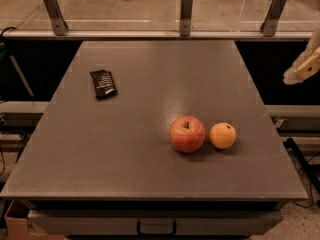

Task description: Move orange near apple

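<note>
The red-pink apple (187, 133) sits on the grey table (125, 169), right of centre toward the front. The small orange (222, 135) rests just to the apple's right, a narrow gap apart. My gripper (286, 34) is at the far right edge of the view, raised above and beyond the table's right side, well away from both fruits. Its two pale fingers (302, 66) are spread wide and hold nothing.
A black snack packet (103, 83) lies on the table's left rear part. A rail with metal posts (186, 11) runs behind the table's far edge. A drawer handle (156, 228) shows below the front edge.
</note>
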Action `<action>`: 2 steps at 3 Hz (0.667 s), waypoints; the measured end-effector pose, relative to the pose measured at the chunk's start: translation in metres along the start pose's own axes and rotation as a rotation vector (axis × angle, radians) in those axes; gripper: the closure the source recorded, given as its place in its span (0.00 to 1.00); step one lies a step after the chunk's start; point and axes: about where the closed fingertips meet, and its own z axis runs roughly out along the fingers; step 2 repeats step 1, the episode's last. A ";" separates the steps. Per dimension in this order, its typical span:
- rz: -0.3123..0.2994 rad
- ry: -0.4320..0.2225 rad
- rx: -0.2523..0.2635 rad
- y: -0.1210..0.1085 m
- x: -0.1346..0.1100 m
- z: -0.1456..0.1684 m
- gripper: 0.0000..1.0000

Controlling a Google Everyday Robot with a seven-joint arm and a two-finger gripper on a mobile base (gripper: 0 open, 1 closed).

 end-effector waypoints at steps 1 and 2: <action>0.002 0.000 -0.005 0.001 0.001 0.002 0.00; 0.002 0.000 -0.005 0.001 0.001 0.002 0.00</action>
